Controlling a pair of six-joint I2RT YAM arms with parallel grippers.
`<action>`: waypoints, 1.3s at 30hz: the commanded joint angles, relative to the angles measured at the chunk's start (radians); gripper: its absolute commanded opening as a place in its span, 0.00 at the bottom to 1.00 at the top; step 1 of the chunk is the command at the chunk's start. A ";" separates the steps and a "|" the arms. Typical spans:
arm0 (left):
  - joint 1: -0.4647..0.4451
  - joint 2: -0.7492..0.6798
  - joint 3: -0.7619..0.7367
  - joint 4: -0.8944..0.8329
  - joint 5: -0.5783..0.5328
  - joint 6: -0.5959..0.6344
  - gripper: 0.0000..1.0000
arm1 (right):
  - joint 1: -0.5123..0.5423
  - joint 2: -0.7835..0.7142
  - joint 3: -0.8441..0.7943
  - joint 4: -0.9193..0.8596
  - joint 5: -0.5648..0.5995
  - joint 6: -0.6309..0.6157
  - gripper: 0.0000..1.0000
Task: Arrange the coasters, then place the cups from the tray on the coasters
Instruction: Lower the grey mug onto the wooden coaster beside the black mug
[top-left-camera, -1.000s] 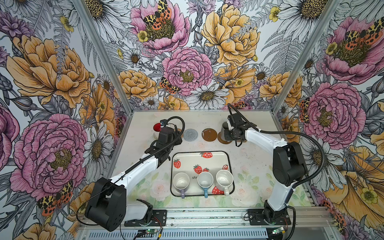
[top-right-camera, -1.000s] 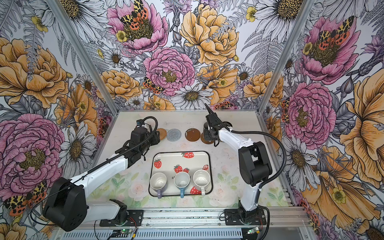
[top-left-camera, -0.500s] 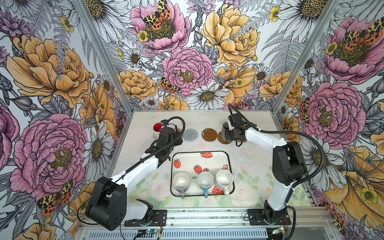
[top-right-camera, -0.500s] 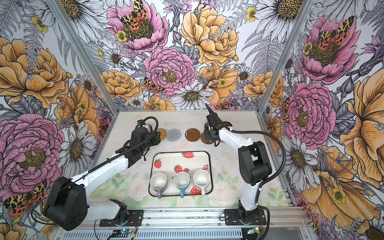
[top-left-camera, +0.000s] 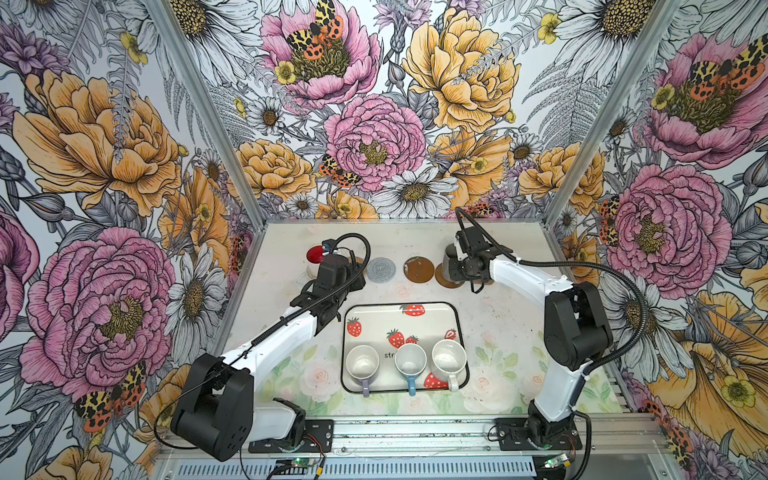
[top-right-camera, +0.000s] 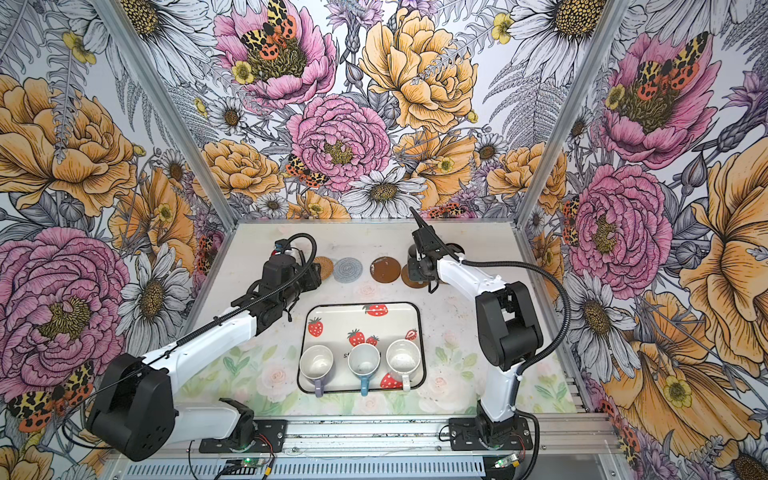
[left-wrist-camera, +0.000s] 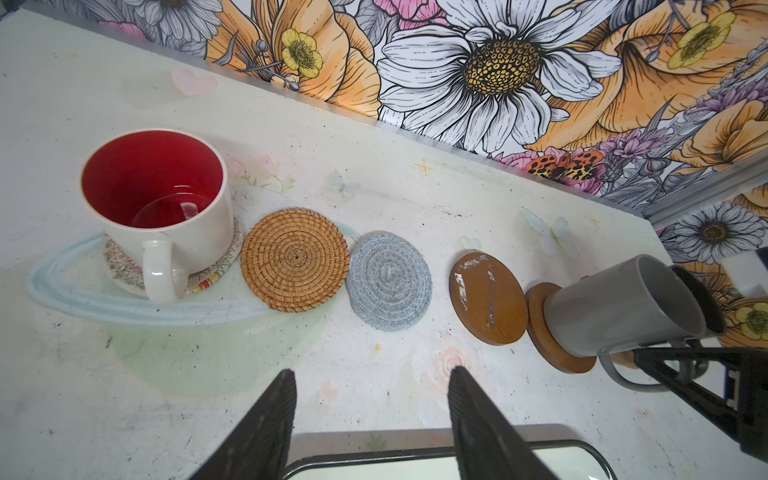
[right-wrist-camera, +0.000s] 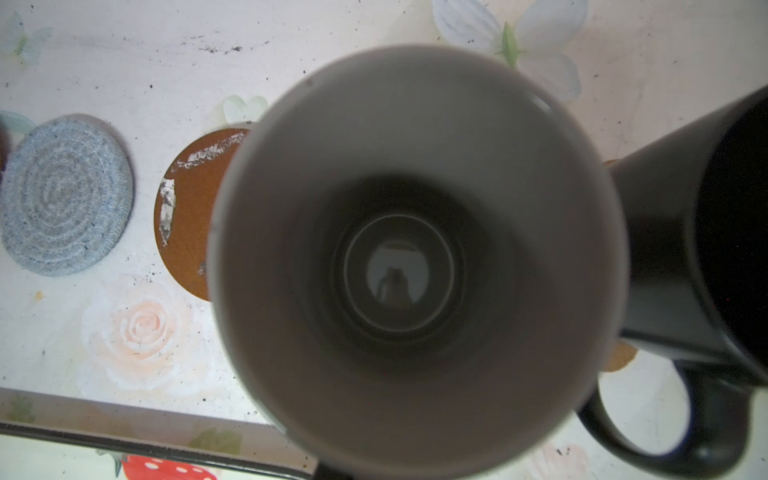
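My right gripper (left-wrist-camera: 665, 361) is shut on the handle of the grey cup (left-wrist-camera: 623, 307), which stands on a brown disc coaster (left-wrist-camera: 548, 336). This cup (right-wrist-camera: 407, 249) fills the right wrist view and hides the jaws there. My left gripper (left-wrist-camera: 372, 374) hangs open and empty over bare table, just beyond the tray (top-left-camera: 374, 316). In a row lie a tan woven coaster (left-wrist-camera: 295, 259), a grey woven coaster (left-wrist-camera: 388, 280) and a bare brown disc (left-wrist-camera: 488, 299). The white cup with red inside (left-wrist-camera: 158, 199) sits on a pale patterned coaster (left-wrist-camera: 120, 270).
A black cup (right-wrist-camera: 685, 249) stands right beside the grey one on a tan coaster (right-wrist-camera: 621, 355). In the tray's near half stand a lilac-handled cup (top-left-camera: 362, 365), a light blue one (top-left-camera: 410, 361) and a speckled white one (top-left-camera: 449, 359). Flowered walls enclose the table.
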 joint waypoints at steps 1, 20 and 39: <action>0.009 0.005 0.013 0.020 0.014 0.011 0.60 | -0.007 0.005 0.039 0.072 -0.017 0.010 0.00; 0.009 -0.001 0.009 0.018 0.015 0.011 0.60 | -0.007 -0.017 0.005 0.064 -0.036 0.023 0.04; 0.008 -0.022 0.001 0.017 0.021 0.010 0.60 | -0.007 -0.034 0.009 0.044 -0.039 0.021 0.37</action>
